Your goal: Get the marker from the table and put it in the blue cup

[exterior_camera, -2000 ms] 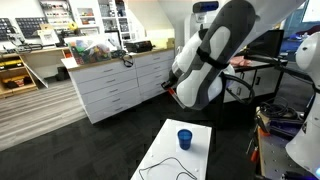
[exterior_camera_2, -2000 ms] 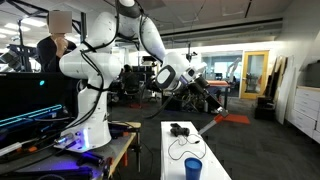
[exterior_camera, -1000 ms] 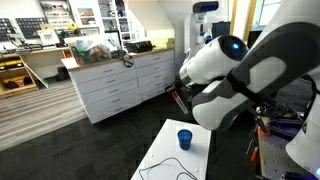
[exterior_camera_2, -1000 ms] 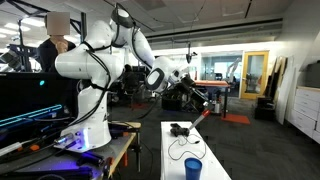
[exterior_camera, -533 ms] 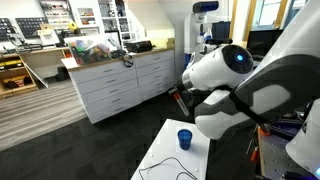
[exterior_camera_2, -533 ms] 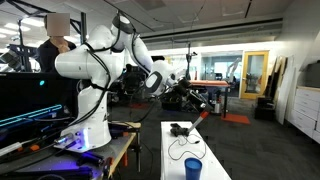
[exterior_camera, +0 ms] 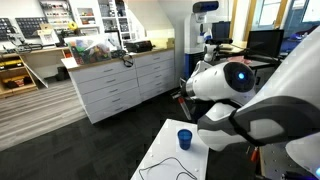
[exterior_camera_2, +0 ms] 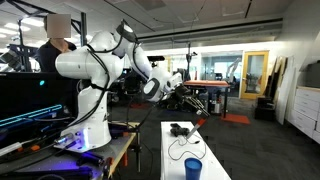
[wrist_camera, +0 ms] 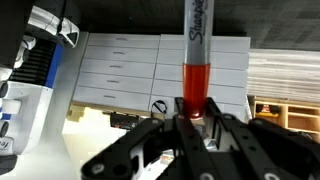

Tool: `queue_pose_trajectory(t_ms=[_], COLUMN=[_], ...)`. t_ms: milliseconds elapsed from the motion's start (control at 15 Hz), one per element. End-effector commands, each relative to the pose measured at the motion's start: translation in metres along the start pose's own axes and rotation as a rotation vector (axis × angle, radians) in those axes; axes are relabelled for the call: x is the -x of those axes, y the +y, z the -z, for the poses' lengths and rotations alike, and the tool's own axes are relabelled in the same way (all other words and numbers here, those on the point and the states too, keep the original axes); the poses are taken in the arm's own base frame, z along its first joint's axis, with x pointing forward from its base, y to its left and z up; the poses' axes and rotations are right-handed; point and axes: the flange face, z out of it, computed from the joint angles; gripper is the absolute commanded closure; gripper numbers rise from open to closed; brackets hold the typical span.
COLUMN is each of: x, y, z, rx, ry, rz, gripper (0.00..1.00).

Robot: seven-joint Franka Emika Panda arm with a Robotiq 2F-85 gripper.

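Observation:
In the wrist view my gripper [wrist_camera: 192, 115] is shut on the marker [wrist_camera: 197, 60]. Its red end sits between the jaws and its dark grey body points up and away. In an exterior view the gripper [exterior_camera_2: 188, 100] hangs in the air above the far end of the white table [exterior_camera_2: 176, 148]. The blue cup [exterior_camera_2: 193, 169] stands upright on the table's near end, well below the gripper. The cup [exterior_camera: 185, 138] and the table [exterior_camera: 168, 160] also show in an exterior view, where the gripper shows beside my own arm.
A grey-white drawer cabinet [exterior_camera: 120, 82] with a cluttered top stands behind the table and also shows in the wrist view [wrist_camera: 120, 70]. A thin black cable [exterior_camera_2: 178, 150] and a small dark device [exterior_camera_2: 179, 129] lie on the table. My own white robot base [exterior_camera_2: 85, 110] stands beside it.
The arm has folded in and lowered over the last two seconds. The gripper with the marker has moved nearer the robot base above the table's far end. The cup has not moved.

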Motion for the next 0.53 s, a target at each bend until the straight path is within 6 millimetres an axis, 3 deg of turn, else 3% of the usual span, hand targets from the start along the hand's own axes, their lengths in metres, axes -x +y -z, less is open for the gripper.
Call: queue_pose_trajectory(t_ms=[0, 467], x=[0.007, 0.003], y=[-0.003, -0.006], z=[-0.015, -0.062], rx=[0.035, 0.096], ry=[0.028, 0.032], rz=[-0.061, -0.122], gripper=[0.93, 0.93])
